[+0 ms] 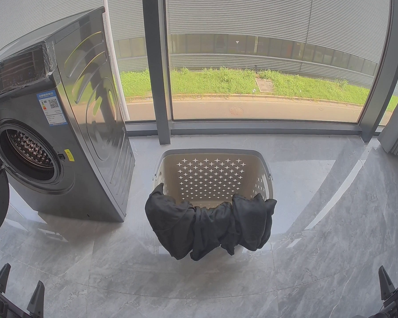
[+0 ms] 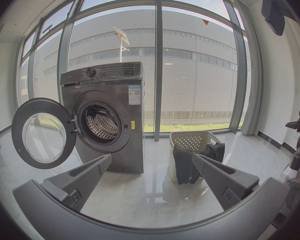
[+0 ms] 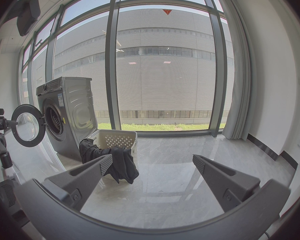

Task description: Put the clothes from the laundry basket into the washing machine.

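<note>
Jaws apart, empty; in left wrist view, washing machine door (image 2: 43, 134) open.

The left gripper (image 2: 151, 160) and right gripper (image 3: 150, 160) are dark grey. Their fingers (image 2: 85, 175) are tapered wedges with ridged tips and one round screw (image 2: 77, 197) each

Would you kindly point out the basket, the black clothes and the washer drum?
basket (image 1: 212, 177), head view, perforated back wall.
clothes (image 1: 208, 228), head view, draped middle.
drum (image 1: 31, 151), head view, perforated metal inside.
</note>
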Available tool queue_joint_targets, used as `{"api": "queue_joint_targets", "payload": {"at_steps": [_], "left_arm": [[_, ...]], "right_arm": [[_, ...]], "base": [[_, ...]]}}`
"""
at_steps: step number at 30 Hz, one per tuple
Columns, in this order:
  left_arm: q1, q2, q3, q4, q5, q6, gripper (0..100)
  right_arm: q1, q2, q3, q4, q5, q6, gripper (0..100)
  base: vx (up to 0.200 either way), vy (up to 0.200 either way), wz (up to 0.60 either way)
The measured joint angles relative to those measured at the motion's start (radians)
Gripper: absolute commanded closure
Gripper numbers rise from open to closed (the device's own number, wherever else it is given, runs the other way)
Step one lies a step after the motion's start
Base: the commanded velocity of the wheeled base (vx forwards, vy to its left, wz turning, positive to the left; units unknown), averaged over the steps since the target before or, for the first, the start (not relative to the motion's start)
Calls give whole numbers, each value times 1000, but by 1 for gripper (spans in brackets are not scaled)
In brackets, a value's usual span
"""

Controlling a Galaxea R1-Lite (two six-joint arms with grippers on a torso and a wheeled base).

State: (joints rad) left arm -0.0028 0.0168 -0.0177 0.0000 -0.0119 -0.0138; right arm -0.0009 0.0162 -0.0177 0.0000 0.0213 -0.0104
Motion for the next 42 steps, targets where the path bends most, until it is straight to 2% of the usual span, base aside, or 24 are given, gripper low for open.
{"api": "queue_joint_targets", "payload": {"at_steps": [4,16,22,28,42], "left_arm": [[0,0,0,0,0,0,0],[0,0,0,0,0,-2,0],[0,0,0,0,0,-2,0],[0,0,0,1,-2,-7,0],[0,0,0,1,0,1,0]], "right_arm": [[-1,0,0,0,0,0,0],[-1,0,0,0,0,0,0],[0,0,0,0,0,0,0],[-1,0,0,0,0,0,0],[-1,0,0,0,0,1,0]], "base": [[0,0,0],[200,0,0],[0,0,0],[0,200,0],[0,0,0]]}}
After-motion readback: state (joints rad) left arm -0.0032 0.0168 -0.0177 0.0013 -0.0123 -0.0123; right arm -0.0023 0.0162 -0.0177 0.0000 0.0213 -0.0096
